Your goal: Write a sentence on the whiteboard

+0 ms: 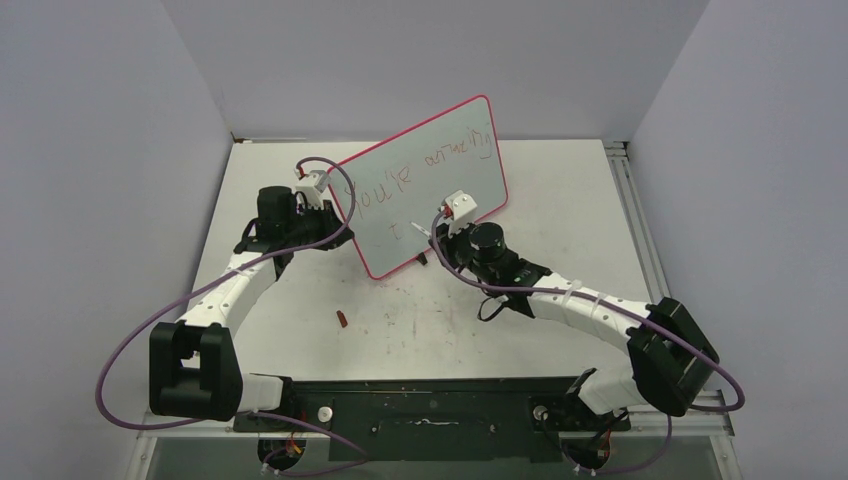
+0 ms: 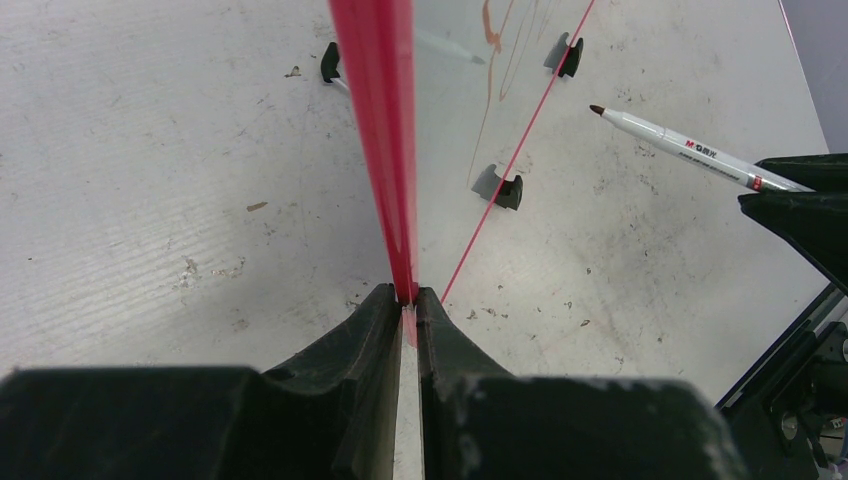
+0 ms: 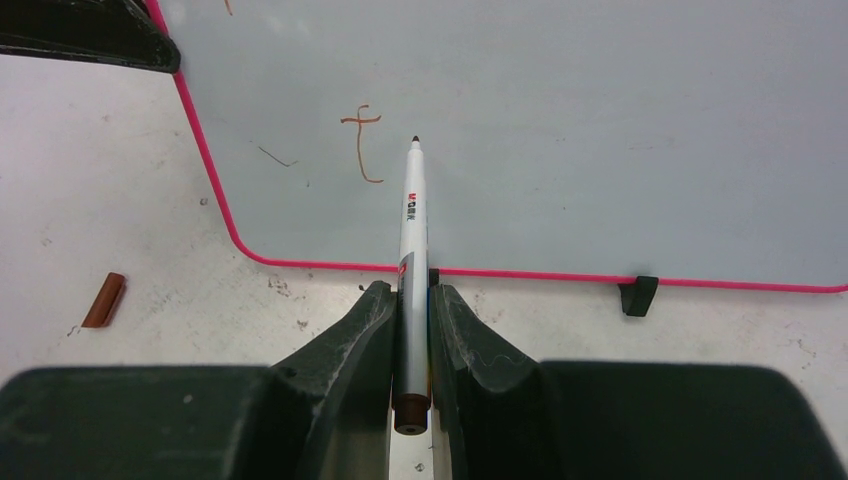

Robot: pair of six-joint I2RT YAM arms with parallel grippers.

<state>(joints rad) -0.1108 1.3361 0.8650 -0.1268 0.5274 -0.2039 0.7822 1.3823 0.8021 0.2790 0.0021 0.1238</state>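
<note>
The whiteboard (image 1: 420, 195), pale with a pink-red rim, stands tilted on the table. My left gripper (image 1: 328, 203) is shut on its left edge; in the left wrist view the red rim (image 2: 385, 130) runs straight into the shut gripper (image 2: 410, 297). The sentence (image 1: 372, 195) shows as reddish-brown scrawl along the top, with a single "t" (image 3: 362, 140) begun on the second line. My right gripper (image 3: 410, 290) is shut on a white marker (image 3: 412, 210). Its dark tip sits at the board just right of the "t". The marker (image 2: 690, 150) also shows in the left wrist view.
A reddish-brown marker cap (image 1: 341, 319) lies on the table in front of the board's lower left corner, also seen as the cap (image 3: 103, 299) from the right wrist. Black clip feet (image 3: 638, 294) hold the board's lower edge. Grey walls enclose the table on three sides.
</note>
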